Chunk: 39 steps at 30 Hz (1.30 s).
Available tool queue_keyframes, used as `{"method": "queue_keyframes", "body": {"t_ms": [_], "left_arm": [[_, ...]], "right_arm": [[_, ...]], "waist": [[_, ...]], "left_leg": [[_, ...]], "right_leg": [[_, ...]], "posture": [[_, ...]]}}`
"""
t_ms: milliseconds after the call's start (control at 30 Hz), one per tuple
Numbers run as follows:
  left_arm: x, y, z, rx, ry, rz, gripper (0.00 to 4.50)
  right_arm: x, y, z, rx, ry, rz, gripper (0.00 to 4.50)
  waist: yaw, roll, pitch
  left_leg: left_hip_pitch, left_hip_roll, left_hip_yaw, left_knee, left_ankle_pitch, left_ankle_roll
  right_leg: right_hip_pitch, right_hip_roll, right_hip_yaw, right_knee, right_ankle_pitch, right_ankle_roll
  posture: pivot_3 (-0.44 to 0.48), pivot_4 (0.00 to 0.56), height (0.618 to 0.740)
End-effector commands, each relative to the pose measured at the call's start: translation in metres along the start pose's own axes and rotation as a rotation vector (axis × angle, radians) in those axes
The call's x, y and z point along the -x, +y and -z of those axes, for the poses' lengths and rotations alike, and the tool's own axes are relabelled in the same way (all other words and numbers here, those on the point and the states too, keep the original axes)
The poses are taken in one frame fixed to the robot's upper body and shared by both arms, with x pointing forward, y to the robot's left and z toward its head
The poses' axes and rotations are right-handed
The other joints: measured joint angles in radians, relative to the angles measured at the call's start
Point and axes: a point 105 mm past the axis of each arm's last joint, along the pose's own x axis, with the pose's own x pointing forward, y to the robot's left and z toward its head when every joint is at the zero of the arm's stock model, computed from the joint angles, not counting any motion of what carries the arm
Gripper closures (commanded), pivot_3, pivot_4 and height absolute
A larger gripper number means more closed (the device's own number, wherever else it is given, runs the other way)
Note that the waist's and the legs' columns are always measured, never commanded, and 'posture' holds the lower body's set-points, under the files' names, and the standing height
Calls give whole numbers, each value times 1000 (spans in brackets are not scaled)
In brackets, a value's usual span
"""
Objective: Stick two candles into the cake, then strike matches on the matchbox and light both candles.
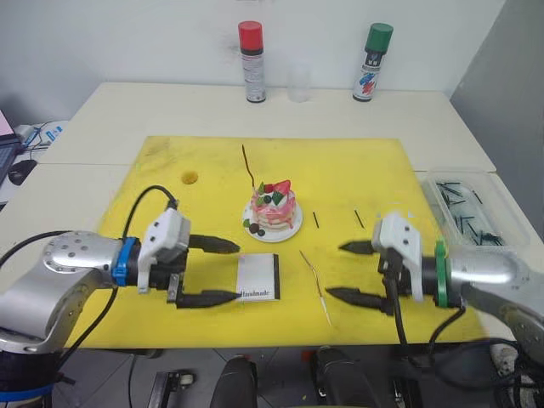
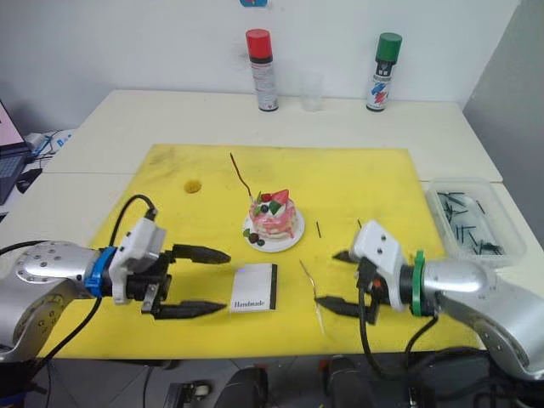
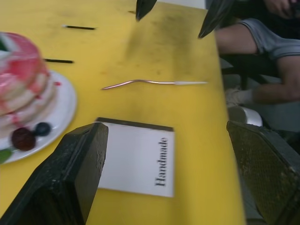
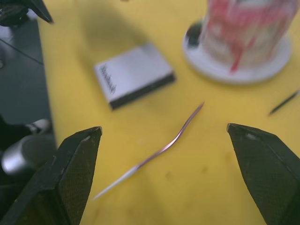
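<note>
fingers (image 1: 217,246) spread, matchbox (image 1: 257,277) between, spray cans (image 1: 252,62) behind

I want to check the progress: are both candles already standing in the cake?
No, one candle rises behind the cake, while the other candle lies flat on the yellow mat.

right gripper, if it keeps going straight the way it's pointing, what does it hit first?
Probably the loose candle lying on the yellow mat, straight ahead of the open right gripper. Beyond it sits the matchbox. Depth is uncertain.
</note>
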Motion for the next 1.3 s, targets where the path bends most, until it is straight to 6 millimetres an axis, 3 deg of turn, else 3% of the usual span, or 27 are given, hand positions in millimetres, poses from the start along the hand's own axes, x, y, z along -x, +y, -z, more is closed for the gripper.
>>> {"method": "queue_keyframes", "body": {"t_ms": [33, 233, 533, 667, 967, 1300], "left_arm": [[-7, -8, -8, -38, -18, 59, 38], [-16, -20, -8, -48, -25, 151, 38], [-25, -18, -10, -66, -51, 153, 38], [-25, -16, -6, -66, -45, 140, 0], [-28, -12, -3, -66, -55, 112, 0], [-27, -8, -4, -31, -95, 72, 0]], "right_arm": [[-4, 9, 6, -32, 27, 12, 0], [-14, 17, 20, -106, 75, 29, 0], [-27, 29, 33, -227, 130, -10, 0], [-31, 35, 37, -249, 160, -40, 1114], [-35, 30, 39, -304, 179, -55, 4400], [-18, 18, 24, -296, 150, -51, 4454]], "waist": [[-1, 0, 0], [-1, 0, 0], [-1, 0, 0], [-1, 0, 0], [-2, 0, 0], [-1, 0, 0]], "left_leg": [[0, 0, 0, 0, 0, 0], [0, 0, 0, 0, 0, 0], [0, 0, 0, 0, 0, 0], [0, 0, 0, 0, 0, 0], [0, 0, 0, -1, 0, 0], [0, 0, 0, 0, 0, 0]], "right_leg": [[0, 0, 0, 0, 0, 0], [0, 0, 0, 0, 0, 0], [0, 0, 1, 0, 0, 0], [0, 0, 0, 0, 0, 0], [0, 1, 0, 0, 0, 0], [0, 1, 1, 0, 0, 0]], "posture": [[0, 150, 740], [0, 150, 740], [0, 150, 740], [0, 150, 740], [0, 150, 740], [0, 150, 740]]}}
